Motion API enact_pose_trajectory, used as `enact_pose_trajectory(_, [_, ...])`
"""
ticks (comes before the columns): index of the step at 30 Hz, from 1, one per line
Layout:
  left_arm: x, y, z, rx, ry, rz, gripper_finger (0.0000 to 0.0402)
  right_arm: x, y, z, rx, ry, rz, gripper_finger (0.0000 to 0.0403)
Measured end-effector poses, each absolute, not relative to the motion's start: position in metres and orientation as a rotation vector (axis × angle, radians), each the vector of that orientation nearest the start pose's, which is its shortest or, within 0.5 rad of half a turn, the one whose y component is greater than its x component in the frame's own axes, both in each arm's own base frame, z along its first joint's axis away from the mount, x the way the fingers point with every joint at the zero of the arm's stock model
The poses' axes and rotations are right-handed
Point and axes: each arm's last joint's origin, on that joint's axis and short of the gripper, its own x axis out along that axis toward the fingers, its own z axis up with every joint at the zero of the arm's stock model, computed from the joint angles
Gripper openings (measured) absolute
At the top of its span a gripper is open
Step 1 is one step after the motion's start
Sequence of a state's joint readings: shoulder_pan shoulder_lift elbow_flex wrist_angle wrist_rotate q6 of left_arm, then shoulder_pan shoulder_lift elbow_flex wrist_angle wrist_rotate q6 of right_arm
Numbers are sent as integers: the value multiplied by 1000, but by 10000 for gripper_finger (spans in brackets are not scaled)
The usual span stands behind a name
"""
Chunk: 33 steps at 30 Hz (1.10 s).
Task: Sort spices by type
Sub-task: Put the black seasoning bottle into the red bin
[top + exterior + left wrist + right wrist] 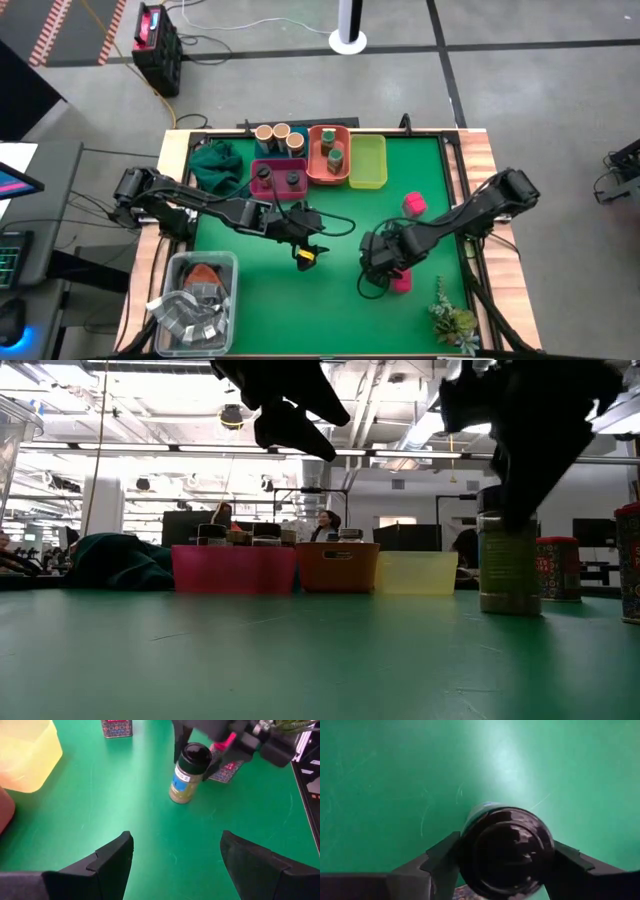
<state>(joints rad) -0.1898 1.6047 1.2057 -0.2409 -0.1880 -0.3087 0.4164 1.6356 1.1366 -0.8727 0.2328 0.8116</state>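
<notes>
A spice jar with a dark lid and tan contents (187,775) stands upright on the green table, right of centre; it also shows in the low view (508,565). My right gripper (377,258) is over it, open around its lid. My left gripper (310,250) hangs open and empty above the table to the jar's left, fingers spread (175,845). One pink square box (414,204) rests on the table beyond the jar, another (400,281) beside my right gripper. Other jars stand in the magenta tray (262,165) and the orange tray (313,160). Three tan-topped jars (281,133) stand at the far edge. My right gripper has the jar's dark lid (507,850) between its two open fingers, one finger (442,857) on each side. The fingers come from above, pointing down. The jar is upright with its base on the table (508,608).
The yellow-green tray (367,162) stands right of the orange one. A dark green cloth (215,165) lies at the far left. A clear tub of grey packets (195,300) stands at the near left, a small plant (452,318) at the near right. Bare green mat lies between.
</notes>
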Motion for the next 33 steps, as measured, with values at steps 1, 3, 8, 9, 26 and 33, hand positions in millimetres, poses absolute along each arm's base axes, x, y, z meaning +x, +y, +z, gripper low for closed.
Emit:
enact_pose_trajectory(1, [350,-62,270,-179,619,95,283,278,116,206,257,1255,-369,265])
enact_pose_trajectory(3, [350,-62,270,-179,618,95,283,281,117,203,262,1249,-363,261])
enact_pose_trajectory(8, [350,-62,270,-178,627,96,283,286,118,204,288,1207,-346,230])
enact_pose_trajectory(9, [349,-62,269,-177,633,96,283,286,117,205,290,1202,-345,225])
enact_pose_trajectory(26, [345,-58,288,-205,755,34,283,295,112,211,331,1141,-340,223])
enact_pose_trajectory(33, [318,-49,330,-198,612,147,283,310,107,237,310,1081,-294,224])
